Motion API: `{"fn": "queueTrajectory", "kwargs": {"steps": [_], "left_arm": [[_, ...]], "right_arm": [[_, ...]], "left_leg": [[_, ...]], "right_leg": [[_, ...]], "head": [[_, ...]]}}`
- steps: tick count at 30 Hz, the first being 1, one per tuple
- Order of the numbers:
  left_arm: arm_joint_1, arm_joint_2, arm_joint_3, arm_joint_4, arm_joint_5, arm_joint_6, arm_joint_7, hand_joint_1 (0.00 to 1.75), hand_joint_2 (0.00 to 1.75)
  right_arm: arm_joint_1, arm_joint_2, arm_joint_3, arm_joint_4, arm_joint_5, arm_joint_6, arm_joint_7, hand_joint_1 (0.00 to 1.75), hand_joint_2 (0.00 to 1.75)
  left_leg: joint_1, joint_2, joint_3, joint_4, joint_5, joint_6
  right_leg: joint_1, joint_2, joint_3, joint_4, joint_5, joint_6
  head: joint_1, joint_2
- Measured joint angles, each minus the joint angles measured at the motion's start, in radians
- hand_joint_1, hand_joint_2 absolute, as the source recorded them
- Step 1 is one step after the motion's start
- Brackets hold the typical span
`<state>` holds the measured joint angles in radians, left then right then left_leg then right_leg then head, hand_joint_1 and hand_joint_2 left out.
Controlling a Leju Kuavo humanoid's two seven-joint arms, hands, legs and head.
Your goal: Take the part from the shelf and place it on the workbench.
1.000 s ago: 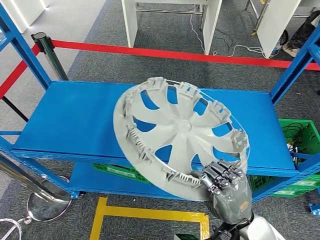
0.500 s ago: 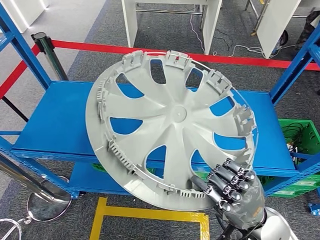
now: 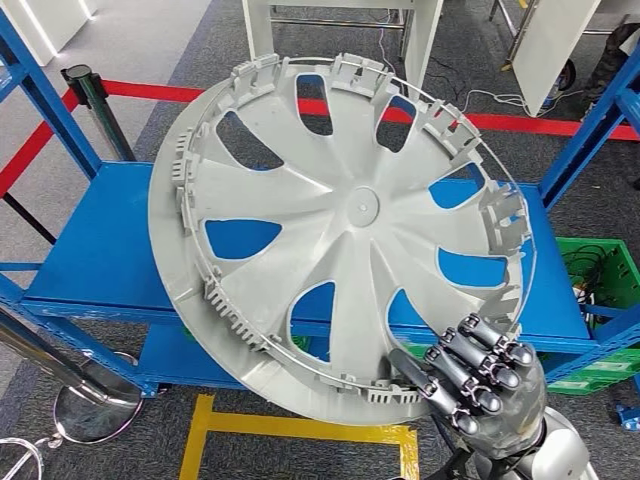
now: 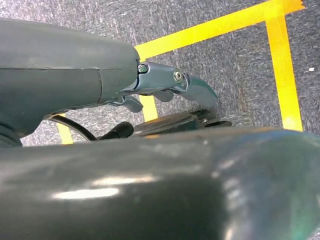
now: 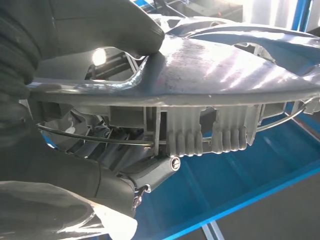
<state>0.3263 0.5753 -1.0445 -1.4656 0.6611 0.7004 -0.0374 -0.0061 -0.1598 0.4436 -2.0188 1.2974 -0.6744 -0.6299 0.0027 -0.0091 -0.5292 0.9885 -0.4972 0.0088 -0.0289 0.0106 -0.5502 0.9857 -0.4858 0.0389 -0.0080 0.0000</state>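
One grey wheel cover point(image 3: 340, 235) up in the air, gripped at its near rim by the right hand point(image 3: 483, 385), dark fingers point(image 3: 460, 362) curled over the inner lip, thick grey thumb point(image 5: 113, 25) pressed on the outer face in the right wrist view. Tilted, inner side up, ribbed clips and wire ring on show, far edge raised toward the red barrier belt point(image 3: 189, 94). Clear of the blue shelf point(image 3: 106, 240), hanging above and in front of it, no contact anywhere along the deck. Blue showing through the spoke openings. Below the cover's near edge, yellow floor tape point(image 3: 226, 428) on grey carpet. Off to the right under the shelf, a green crate point(image 3: 604, 270) with cables inside. At the left edge, a dark stanchion post point(image 3: 94, 100) carrying the belt, a round chrome base point(image 3: 94, 410) lower down. Beyond the belt, white table legs point(image 3: 260, 45). Left hand point(image 4: 170, 87) seen side-on over carpet and yellow tape in the left wrist view, nothing visibly in it, probably relaxed, but finger spread impossible to tell from this angle.
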Motion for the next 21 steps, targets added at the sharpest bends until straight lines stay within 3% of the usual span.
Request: {"fn": "queueTrajectory", "kwargs": {"steps": [15, 19, 21], "left_arm": [[-0.063, 0.015, -0.069, 0.041, 0.072, 0.000, -0.034, 0.00, 0.00], [-0.075, 0.017, -0.083, 0.047, 0.083, 0.000, -0.036, 0.00, 0.00], [-0.081, 0.018, -0.092, 0.049, 0.087, 0.000, -0.040, 0.00, 0.00]], "right_arm": [[0.033, 0.039, -0.035, 0.021, -0.035, 0.000, -0.051, 1.75, 1.75], [0.038, 0.043, -0.037, 0.023, -0.035, 0.000, -0.051, 1.75, 1.75], [0.040, 0.044, -0.039, 0.024, -0.035, 0.000, -0.051, 1.75, 1.75]], "left_leg": [[-0.008, 0.000, -0.001, 0.006, -0.003, 0.005], [-0.009, 0.001, -0.003, 0.005, 0.005, 0.020], [-0.005, 0.005, -0.004, -0.005, 0.016, 0.031]], "right_leg": [[-0.007, 0.000, 0.001, -0.001, 0.002, 0.005], [-0.010, 0.000, -0.001, -0.003, 0.004, 0.018], [-0.009, -0.002, -0.021, 0.041, -0.036, 0.018]], "head": [[0.000, 0.000], [0.000, 0.000], [0.001, 0.000]]}}
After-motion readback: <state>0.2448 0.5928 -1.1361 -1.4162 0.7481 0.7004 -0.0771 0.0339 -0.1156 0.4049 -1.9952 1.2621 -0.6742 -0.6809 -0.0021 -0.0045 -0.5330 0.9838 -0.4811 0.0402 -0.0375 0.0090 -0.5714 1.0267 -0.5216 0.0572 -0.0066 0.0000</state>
